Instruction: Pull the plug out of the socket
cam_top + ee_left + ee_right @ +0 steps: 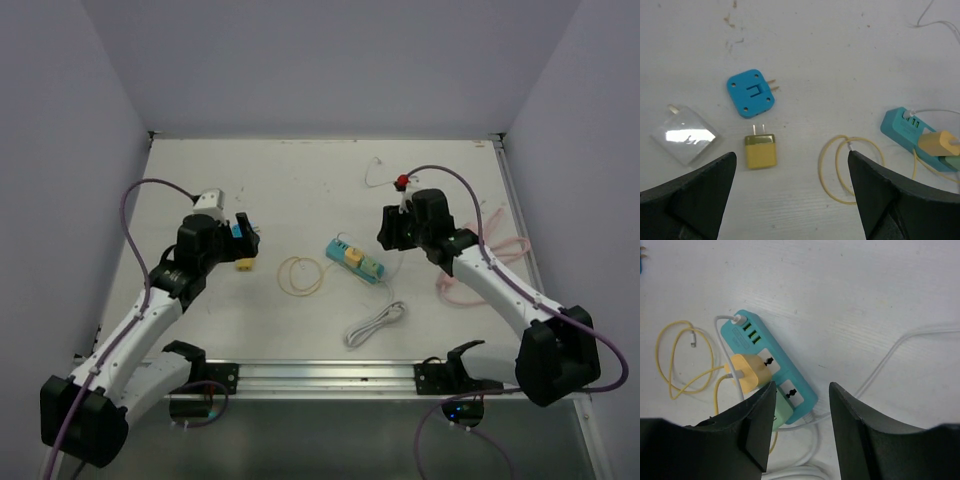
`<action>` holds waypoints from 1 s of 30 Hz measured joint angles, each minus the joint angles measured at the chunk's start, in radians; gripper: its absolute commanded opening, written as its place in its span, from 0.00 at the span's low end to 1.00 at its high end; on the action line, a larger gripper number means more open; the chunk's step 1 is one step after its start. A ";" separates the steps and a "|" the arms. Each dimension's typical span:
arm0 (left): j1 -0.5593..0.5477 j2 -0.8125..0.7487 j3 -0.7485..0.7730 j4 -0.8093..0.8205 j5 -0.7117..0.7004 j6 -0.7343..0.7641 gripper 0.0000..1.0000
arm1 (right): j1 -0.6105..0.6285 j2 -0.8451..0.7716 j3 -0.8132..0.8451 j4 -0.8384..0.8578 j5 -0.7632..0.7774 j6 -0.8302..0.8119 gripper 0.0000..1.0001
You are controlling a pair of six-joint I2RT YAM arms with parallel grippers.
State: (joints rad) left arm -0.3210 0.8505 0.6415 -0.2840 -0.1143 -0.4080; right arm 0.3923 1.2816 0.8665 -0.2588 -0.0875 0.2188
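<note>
Two plugs sit in one teal power strip (356, 262), which lies near the middle of the desk (290, 190), a little toward 3 o'clock. In the right wrist view, a yellow plug (747, 373) is in the socket nearest the USB end, and a green plug (782, 414) is next along toward 6 o'clock, half hidden by a finger. One white lead (738, 319) enters the USB end at 11 o'clock. Right tool (801, 390): jaws apart, holding nothing, hovering over the strip's socket end, green plug just beside its 9 o'clock finger. Left tool (791, 155): likewise spread and empty, well apart from the strip at its 9 o'clock, above three loose items: blue adapter (751, 93), yellow charger (760, 151), clear-cased charger (685, 135). One yellow cable (300, 275) lies coiled between the two tools. Step in hand, by judgement: approach and alignment, with no plug gripped and both seated. The next move calls for the right tool to lower, centre a plug body between its fingers, close firmly and draw straight out along the prongs. The light strip may lift unless pinned.
</note>
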 measured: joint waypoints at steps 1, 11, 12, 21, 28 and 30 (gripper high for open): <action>-0.003 0.034 0.000 0.014 0.027 -0.022 0.96 | 0.000 -0.018 -0.010 -0.005 0.008 0.003 0.51; -0.232 0.465 0.143 0.098 0.069 -0.198 0.89 | 0.000 -0.120 -0.126 -0.101 0.053 0.062 0.51; -0.249 0.514 0.177 0.113 0.064 -0.209 0.88 | 0.001 -0.126 -0.135 -0.101 0.053 0.066 0.51; -0.355 0.804 0.356 0.175 0.024 -0.265 0.85 | 0.022 -0.132 -0.156 -0.108 0.032 0.077 0.51; -0.379 0.861 0.359 0.201 0.008 -0.292 0.81 | 0.045 -0.129 -0.156 -0.092 0.008 0.068 0.52; -0.385 0.868 0.359 0.212 0.005 -0.297 0.80 | 0.056 -0.121 -0.156 -0.087 0.005 0.065 0.52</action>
State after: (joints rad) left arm -0.7059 1.7187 1.0004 -0.0723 -0.1093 -0.7052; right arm 0.4484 1.1610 0.7109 -0.3462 -0.0826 0.2840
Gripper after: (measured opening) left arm 0.809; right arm 0.521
